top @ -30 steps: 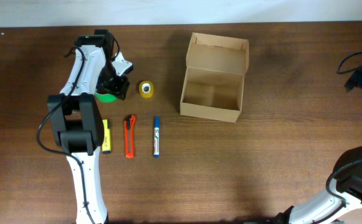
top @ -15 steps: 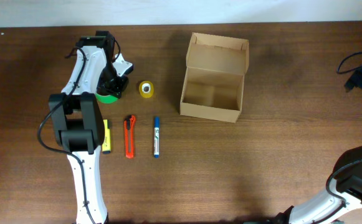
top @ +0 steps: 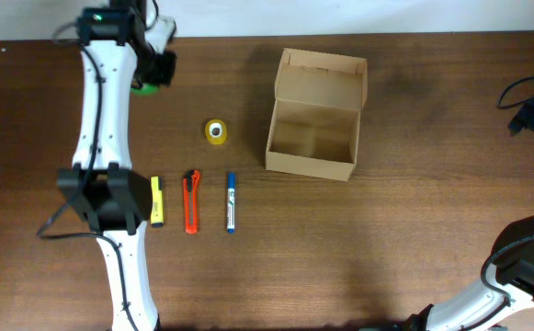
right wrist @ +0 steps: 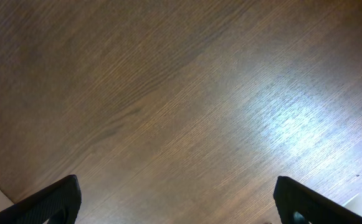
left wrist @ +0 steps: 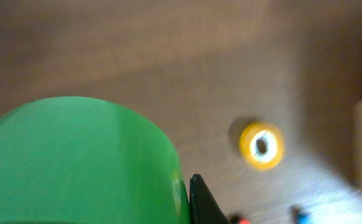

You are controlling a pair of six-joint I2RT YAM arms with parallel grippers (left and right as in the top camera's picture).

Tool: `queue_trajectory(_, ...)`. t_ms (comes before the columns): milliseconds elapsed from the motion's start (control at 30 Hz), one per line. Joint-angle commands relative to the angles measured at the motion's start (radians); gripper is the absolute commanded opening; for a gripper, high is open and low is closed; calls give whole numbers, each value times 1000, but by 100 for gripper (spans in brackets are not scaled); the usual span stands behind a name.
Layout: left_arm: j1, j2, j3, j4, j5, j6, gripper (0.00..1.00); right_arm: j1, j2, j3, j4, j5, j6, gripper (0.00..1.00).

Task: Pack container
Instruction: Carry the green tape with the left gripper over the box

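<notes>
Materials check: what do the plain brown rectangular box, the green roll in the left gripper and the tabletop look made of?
Plain brown rectangular box: cardboard, matte; folded flap lid, raw tan walls. Green roll: probably plastic tape, smooth, slight sheen; blurred, so unsure. Tabletop: dark wood or wood-look laminate; grain lines, glossy glare in right wrist view.

Blurred left wrist view; bright glare patch on table point(right wrist: 286, 130)

Container point(top: 314, 115) far centre; loose roll point(top: 216, 131) just left of it. Highlighter point(top: 157, 201), cutter point(top: 191, 200), marker point(top: 232, 201) in a row nearer. Held roll point(left wrist: 75, 162) in left gripper point(top: 156, 66), far left.
</notes>
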Motion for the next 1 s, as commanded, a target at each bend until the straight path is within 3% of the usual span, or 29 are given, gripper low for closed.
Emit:
queue_trajectory(0,-40,-86,144,-32,-14,-170,1,2,0,-4,-1,-5,-7,99)
queue_trajectory(167,-131,-96,257,-140,92,-125,1,2,0,-4,-5,-5,-7,99)
queue_trajectory(333,-261,-96,257,-200,176,-28,1,2,0,-4,-5,-5,-7,99)
queue_trajectory(667,-533,-96,170,-173,113,243,1,2,0,-4,-24,-5,-7,100)
queue_trajectory(833,-590,-94,32,-67,0,307,2,2,0,-4,-31,-5,-7,99)
queue_trajectory(967,-601,-91,-72,-53,-3,316,1,2,0,-4,-34,-5,-7,99)
